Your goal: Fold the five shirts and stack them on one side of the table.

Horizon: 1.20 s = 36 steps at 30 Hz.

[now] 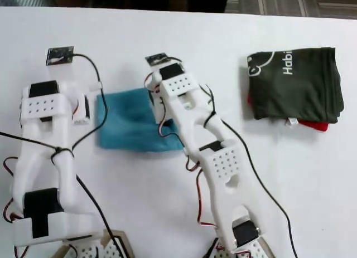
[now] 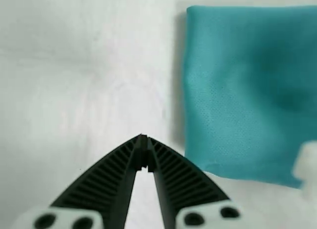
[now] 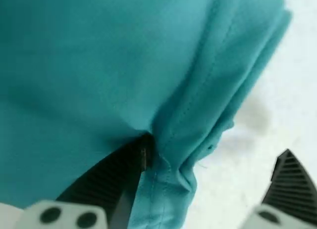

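The teal shirt lies folded flat on the white counter, between the two arms. It looks soft, light and floppy. It will sag and may come unfolded if it is picked up by one corner. I think the best place to hold it is the thick folded edge, where all the layers meet, and the pincer should pinch every layer at once.

The right pincer is spread wide at that edge. One finger is tucked against the fold and the other is out over the bare counter, so it is not pinching yet. The left pincer is pressed together with nothing in it, and it sits over the counter just beside the shirt.

Now the count - I can see three shirts, not five. There is one teal shirt. There is also one dark green shirt folded on top of one red shirt, and those two make a little stack on one side of the counter, well apart from the teal one.
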{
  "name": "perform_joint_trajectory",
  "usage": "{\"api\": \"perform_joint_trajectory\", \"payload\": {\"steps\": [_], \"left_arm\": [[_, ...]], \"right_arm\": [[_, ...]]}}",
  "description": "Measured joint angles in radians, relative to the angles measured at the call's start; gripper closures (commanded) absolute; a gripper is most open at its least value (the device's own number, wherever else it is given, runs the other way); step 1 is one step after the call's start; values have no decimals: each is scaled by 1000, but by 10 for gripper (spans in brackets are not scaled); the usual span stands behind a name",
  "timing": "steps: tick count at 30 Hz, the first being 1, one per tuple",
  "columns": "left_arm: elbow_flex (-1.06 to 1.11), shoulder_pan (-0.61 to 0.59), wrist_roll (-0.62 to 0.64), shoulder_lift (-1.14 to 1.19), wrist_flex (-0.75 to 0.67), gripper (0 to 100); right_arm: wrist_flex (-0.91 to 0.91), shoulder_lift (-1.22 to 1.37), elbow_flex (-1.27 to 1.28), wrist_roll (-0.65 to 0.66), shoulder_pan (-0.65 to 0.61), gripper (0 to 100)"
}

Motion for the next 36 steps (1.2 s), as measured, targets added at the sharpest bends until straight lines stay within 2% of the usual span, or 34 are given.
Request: {"api": "perform_joint_trajectory", "payload": {"steps": [2,7,10,14,25,36], "left_arm": [[0,-2,0,0,0,974],[0,-5,0,0,0,974],[0,-5,0,0,0,974],[0,-5,0,0,0,974],[0,-5,0,0,0,974],[0,-5,0,0,0,974]], "right_arm": [[2,14,-12,2,0,652],[9,32,-15,75,-2,880],[9,46,-15,138,-6,943],[8,46,-17,167,-6,975],[26,37,-46,176,41,975],[135,-215,-43,397,115,975]]}}
